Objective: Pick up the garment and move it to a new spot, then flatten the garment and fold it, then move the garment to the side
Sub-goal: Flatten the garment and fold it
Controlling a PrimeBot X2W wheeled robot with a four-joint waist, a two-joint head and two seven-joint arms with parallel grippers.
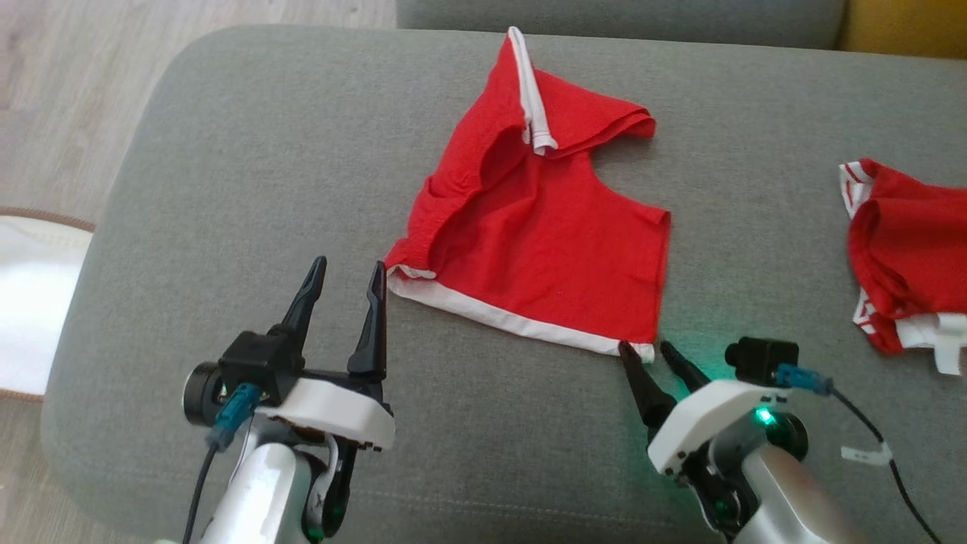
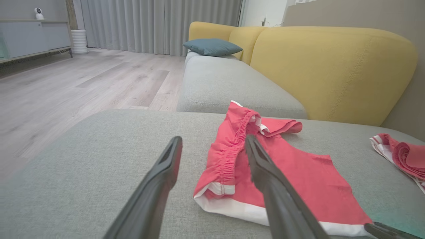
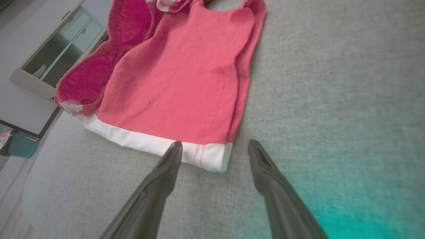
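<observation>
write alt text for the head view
A red garment with a white hem lies partly spread on a grey sofa cushion. The open left gripper sits by its near left corner and the open right gripper at its near right corner, neither holding it. A second red garment lies bunched at the right edge.

My fingers [image 1: 370,325] are black. The shorts [image 1: 529,227] are plain red with a white hem band and a white side stripe. The cushion [image 1: 264,151] is flecked grey, the backrest [image 2: 332,66] mustard yellow, the pillow [image 2: 212,46] dusty blue, the floor [image 2: 66,86] pale wood-grain.
</observation>
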